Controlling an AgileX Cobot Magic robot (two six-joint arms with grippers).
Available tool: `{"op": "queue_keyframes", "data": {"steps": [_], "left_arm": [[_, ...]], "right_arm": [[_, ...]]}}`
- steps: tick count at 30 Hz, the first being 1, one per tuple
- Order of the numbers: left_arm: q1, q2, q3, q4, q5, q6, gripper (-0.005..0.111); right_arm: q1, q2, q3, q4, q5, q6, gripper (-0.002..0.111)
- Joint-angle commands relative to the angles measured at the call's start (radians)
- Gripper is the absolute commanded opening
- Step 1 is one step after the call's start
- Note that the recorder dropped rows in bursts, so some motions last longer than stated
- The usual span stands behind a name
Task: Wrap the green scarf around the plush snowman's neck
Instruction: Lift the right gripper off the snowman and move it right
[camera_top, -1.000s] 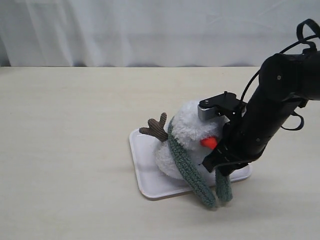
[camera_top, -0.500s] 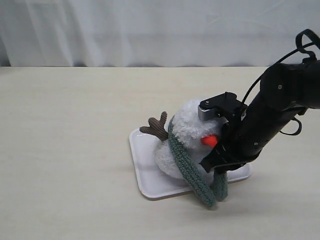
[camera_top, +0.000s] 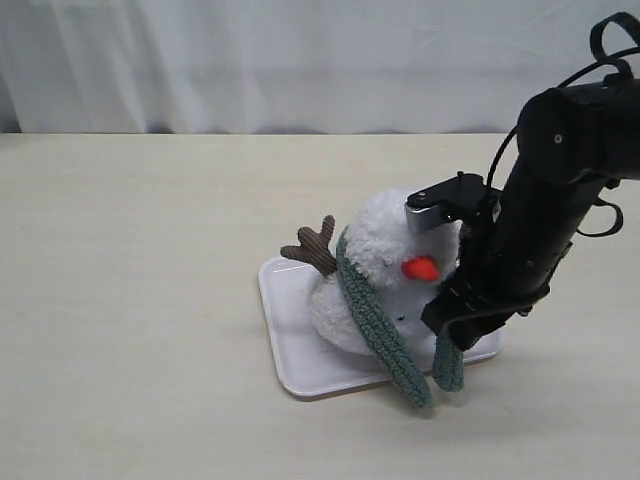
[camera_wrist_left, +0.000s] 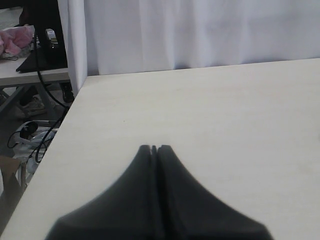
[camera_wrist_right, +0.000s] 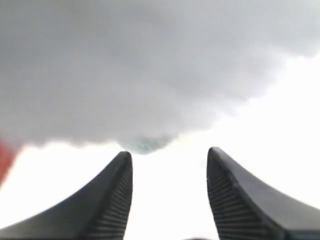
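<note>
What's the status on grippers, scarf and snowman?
Right gripper open, close at the plush snowman front. Left gripper shut, over table. Green scarf draped round the neck, both ends hanging in front past the white tray edge.

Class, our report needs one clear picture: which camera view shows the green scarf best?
The exterior view: the green scarf runs from the plush snowman's neck down its front. The right wrist view gives only a blurred greenish patch; the left wrist view, none.
</note>
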Motion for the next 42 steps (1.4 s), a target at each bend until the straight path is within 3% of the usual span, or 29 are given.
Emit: {"op": "queue_keyframes", "data": {"steps": [1,6,11,15,23,31,42], "left_arm": [[0.001,-0.003,0.003,-0.004,-0.008,0.001,0.000],[0.001,-0.003,0.003,-0.004,-0.008,0.001,0.000],[0.001,-0.003,0.003,-0.004,-0.008,0.001,0.000],[0.001,-0.003,0.003,-0.004,-0.008,0.001,0.000],[0.001,-0.003,0.003,-0.004,-0.008,0.001,0.000],[0.001,-0.003,0.003,-0.004,-0.008,0.001,0.000],[0.001,-0.003,0.003,-0.004,-0.008,0.001,0.000]], "right_arm": [[-0.008,-0.046,-0.007,-0.076,-0.007,0.053,0.045],[-0.099,-0.111,0.005,-0.189,-0.128,0.270,0.045],[-0.250,-0.122,0.078,-0.067,-0.227,0.217,0.045],[-0.316,-0.100,0.164,0.051,-0.350,0.115,0.045],[-0.324,0.015,0.185,0.328,-0.444,-0.183,0.045],[-0.324,0.103,0.185,0.342,-0.552,-0.215,0.045],[-0.322,0.184,0.181,0.605,-0.573,-0.525,0.045]]}}
